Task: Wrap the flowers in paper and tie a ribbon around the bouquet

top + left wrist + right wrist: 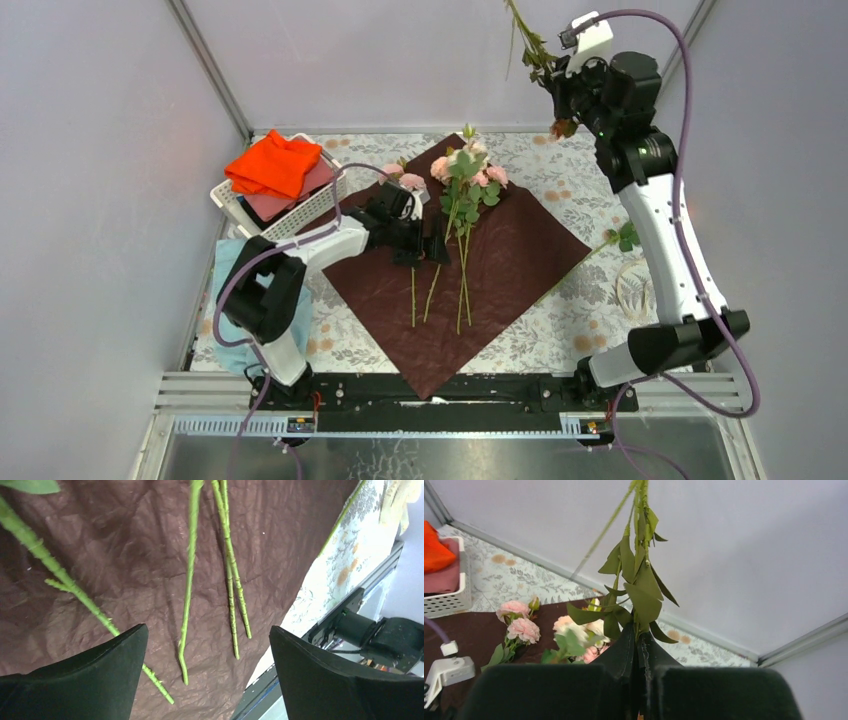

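My left arm rises from its base, folds at a high elbow and runs its forearm to the right, out over the paper [505, 275]. My left gripper [425, 248] hangs low above the dark red sheet with its fingers spread wide and nothing between them. From my left wrist I see the bare green ends of the flowers [189, 580] lying loose on the crinkled sheet, one thorny stem passing just beside my left-hand finger [115, 665].

The flowers [468, 178] lie across the middle of the paper, heads toward the far corner and stems toward me.

My right arm stands tall. It slopes up from its base at the table's right edge, with the wrist lifted high near the back wall. My right gripper [553, 82] is pinched together on a leafy stem [638, 580], which sticks up out of the closed fingers, well above the table.
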